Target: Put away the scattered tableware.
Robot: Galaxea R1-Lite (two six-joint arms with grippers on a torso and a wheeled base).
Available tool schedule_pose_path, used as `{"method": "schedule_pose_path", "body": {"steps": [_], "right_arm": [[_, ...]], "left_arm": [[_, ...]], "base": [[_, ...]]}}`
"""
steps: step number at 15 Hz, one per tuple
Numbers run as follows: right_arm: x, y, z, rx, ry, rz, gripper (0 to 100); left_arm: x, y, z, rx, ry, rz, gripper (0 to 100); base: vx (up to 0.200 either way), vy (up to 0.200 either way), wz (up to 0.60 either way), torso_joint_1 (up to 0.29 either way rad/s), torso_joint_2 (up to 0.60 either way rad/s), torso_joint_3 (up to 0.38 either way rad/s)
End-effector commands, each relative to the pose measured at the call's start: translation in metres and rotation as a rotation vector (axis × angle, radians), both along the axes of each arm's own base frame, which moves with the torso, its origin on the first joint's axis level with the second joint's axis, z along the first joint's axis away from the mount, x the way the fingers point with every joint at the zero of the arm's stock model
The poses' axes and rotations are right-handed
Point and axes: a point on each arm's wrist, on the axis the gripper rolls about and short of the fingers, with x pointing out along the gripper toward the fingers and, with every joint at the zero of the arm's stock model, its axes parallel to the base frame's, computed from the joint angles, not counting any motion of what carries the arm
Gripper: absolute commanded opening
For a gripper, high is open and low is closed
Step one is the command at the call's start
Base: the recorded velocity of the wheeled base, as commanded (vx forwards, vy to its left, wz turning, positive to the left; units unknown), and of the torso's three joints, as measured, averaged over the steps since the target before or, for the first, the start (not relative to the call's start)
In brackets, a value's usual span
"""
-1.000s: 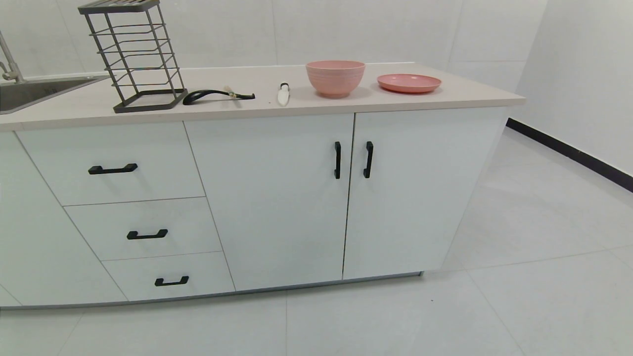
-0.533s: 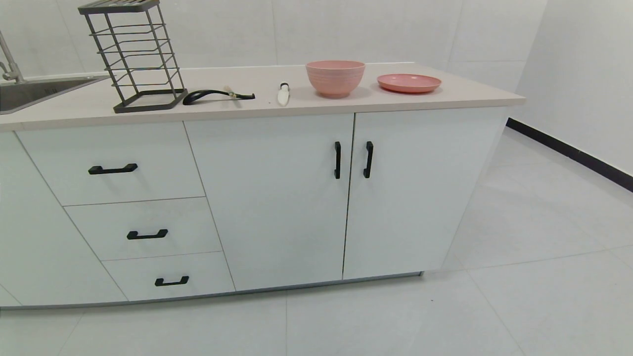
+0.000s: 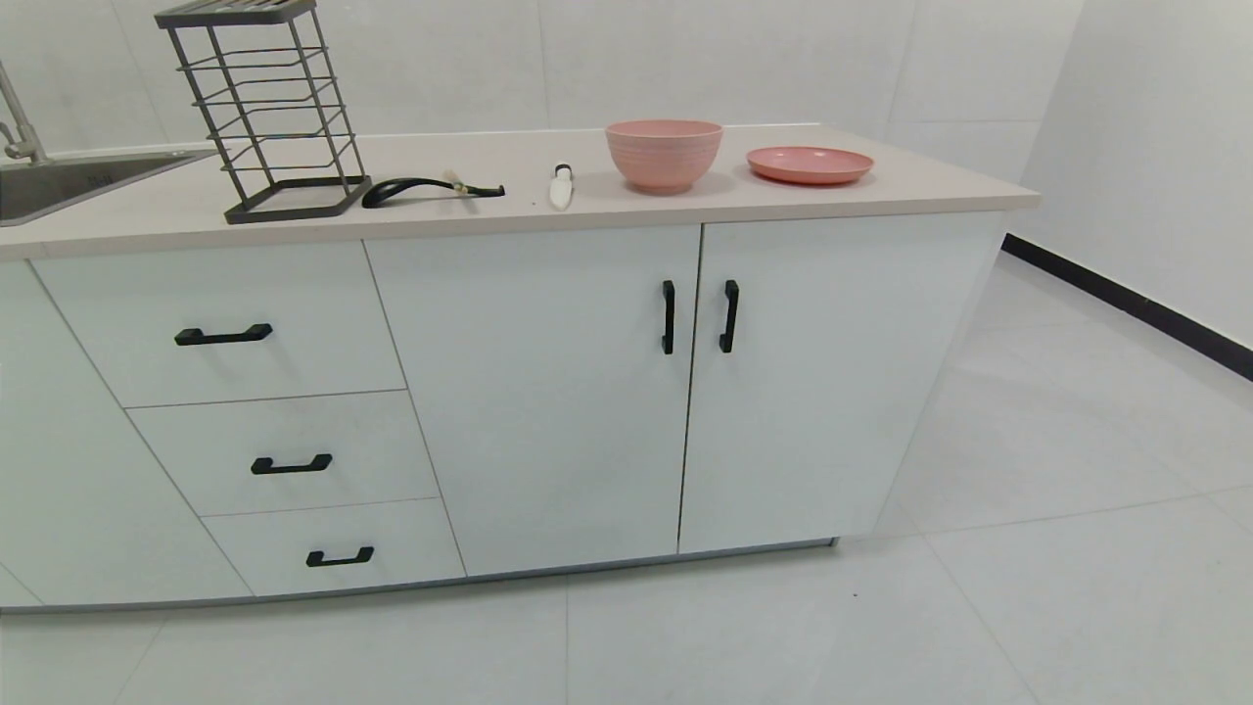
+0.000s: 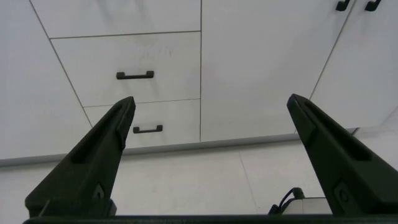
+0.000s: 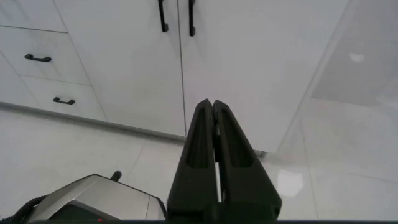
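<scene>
Bowl [image 3: 664, 154] and plate [image 3: 810, 164] on counter [image 3: 930, 192]; left end effector [image 4: 211, 99] spread empty, right end effector [image 5: 214, 107] closed

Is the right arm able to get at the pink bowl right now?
Probably not yet: the right claw is shut and points low at the cupboard doors, while the pink bowl sits unobstructed on the countertop.

Kitchen — sink [image 3: 59, 183], countertop [image 3: 930, 191], white cabinets [image 3: 548, 392]
</scene>
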Motion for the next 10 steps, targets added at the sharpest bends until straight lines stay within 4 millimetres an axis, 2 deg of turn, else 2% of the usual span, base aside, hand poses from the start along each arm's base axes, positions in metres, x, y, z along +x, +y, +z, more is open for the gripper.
{"method": "schedule_pose_path", "body": {"steps": [1, 3, 4, 5, 7, 10], "right_arm": [[0.081, 0.012, 0.011, -0.036, 0.120, 0.095, 100], [0.119, 0.019, 0.013, -0.051, 0.104, 0.114, 100], [0.125, 0.021, 0.013, -0.051, 0.094, 0.120, 100], [0.151, 0.030, 0.014, -0.048, 0.053, 0.145, 100], [0.172, 0.041, 0.012, -0.046, 0.037, 0.182, 100], [0.217, 0.070, -0.001, -0.050, 0.044, 0.256, 100]], "left_arm": [[0.000, 0.000, 0.000, 0.000, 0.001, 0.000, 100], [0.000, 0.000, 0.000, 0.000, 0.001, 0.000, 100], [0.000, 0.000, 0.000, 0.000, 0.001, 0.000, 100], [0.000, 0.000, 0.000, 0.000, 0.001, 0.000, 100], [0.000, 0.000, 0.000, 0.000, 0.001, 0.000, 100], [0.000, 0.000, 0.000, 0.000, -0.001, 0.000, 100]], "base": [[0.000, 0.000, 0.00, 0.000, 0.00, 0.000], [0.000, 0.000, 0.00, 0.000, 0.00, 0.000], [0.000, 0.000, 0.00, 0.000, 0.00, 0.000], [0.000, 0.000, 0.00, 0.000, 0.00, 0.000], [0.000, 0.000, 0.00, 0.000, 0.00, 0.000], [0.000, 0.000, 0.00, 0.000, 0.00, 0.000]]}}
